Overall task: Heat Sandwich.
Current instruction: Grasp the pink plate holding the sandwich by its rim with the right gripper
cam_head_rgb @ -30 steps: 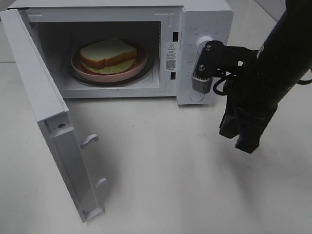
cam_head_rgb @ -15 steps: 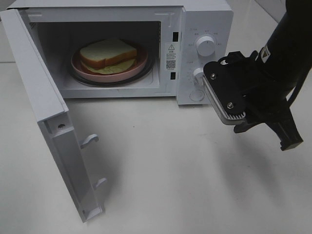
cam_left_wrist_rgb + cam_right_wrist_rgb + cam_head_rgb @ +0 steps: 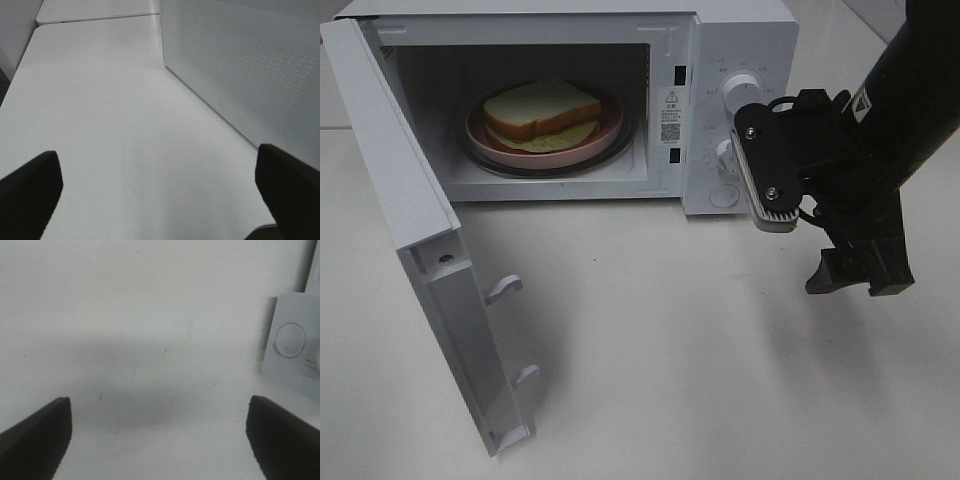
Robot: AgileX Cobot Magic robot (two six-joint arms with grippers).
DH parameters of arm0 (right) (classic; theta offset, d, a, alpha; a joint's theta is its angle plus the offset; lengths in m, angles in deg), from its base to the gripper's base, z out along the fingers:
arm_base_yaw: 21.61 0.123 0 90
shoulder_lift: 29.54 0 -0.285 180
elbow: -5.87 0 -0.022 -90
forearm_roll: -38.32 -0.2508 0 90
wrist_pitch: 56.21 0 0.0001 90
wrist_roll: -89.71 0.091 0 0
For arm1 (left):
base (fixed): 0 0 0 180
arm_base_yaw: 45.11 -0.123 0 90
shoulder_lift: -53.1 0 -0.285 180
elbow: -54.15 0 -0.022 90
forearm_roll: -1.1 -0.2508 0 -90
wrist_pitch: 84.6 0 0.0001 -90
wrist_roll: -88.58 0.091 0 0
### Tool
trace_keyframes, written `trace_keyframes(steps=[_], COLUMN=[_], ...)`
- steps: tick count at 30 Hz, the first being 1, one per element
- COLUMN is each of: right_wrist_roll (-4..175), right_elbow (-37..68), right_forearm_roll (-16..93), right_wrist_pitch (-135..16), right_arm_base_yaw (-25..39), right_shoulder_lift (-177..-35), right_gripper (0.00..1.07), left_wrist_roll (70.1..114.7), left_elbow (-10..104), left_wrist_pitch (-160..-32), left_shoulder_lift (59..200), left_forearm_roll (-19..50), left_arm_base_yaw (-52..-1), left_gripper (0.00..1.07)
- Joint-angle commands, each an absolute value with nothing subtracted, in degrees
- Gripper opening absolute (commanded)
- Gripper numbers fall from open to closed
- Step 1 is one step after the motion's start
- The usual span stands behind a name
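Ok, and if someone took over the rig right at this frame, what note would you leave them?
Left pincer: open, empty, over the white tabletop beside the white microwave oven.
Right pincer: open, empty, above the table in front of the microwave's control panel.
White-bread sandwich with tan crust: on the round pink plate inside the microwave.
Done: sandwich loaded.
Left: the white hinged door stands wide open; shut it, then probably set the round white knobs.
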State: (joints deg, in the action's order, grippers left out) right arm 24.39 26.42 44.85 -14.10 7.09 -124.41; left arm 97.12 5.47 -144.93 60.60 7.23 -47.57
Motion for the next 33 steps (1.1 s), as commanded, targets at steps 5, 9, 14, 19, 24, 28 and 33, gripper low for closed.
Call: trace_keyframes(steps=[5,9,14,19,24,28,33], right_wrist_roll=[25.5,25.1,25.1,25.1,25.1,25.0,25.0], right_elbow=[26.2,24.9,20.5,14.8,10.4,6.8,2.7], right_forearm_roll=[45.4,45.8,46.2,46.5,46.9,46.9,47.5], right_wrist_pitch=[-15.1,-15.3,-15.1,-15.0,-15.0,-15.4,-16.8], right_arm_base_yaw=[7.2,8.6,11.0,13.1,13.9,14.2,15.3], right_shoulder_lift=[-124.0,-125.0,-128.3,-133.2,-136.8,-139.3,-142.3], right_gripper=[0.97,0.96,0.95,0.94,0.93,0.93,0.91], left_wrist_roll=[97.1,97.1,97.1,97.1,97.1,97.1,97.1], left_elbow=[5.3,5.3,5.3,5.3,5.3,5.3,5.3], left_wrist_pitch=[-144.2,-144.2,-144.2,-144.2,-144.2,-144.2,-144.2], left_shoulder_lift=[59.1,59.1,59.1,59.1,59.1,59.1,59.1], left_forearm_roll=[7.5,7.5,7.5,7.5,7.5,7.5,7.5], left_arm_base_yaw=[-47.5,-47.5,-47.5,-47.5,-47.5,-47.5,-47.5], left_gripper=[1.01,1.01,1.01,1.01,1.01,1.01,1.01])
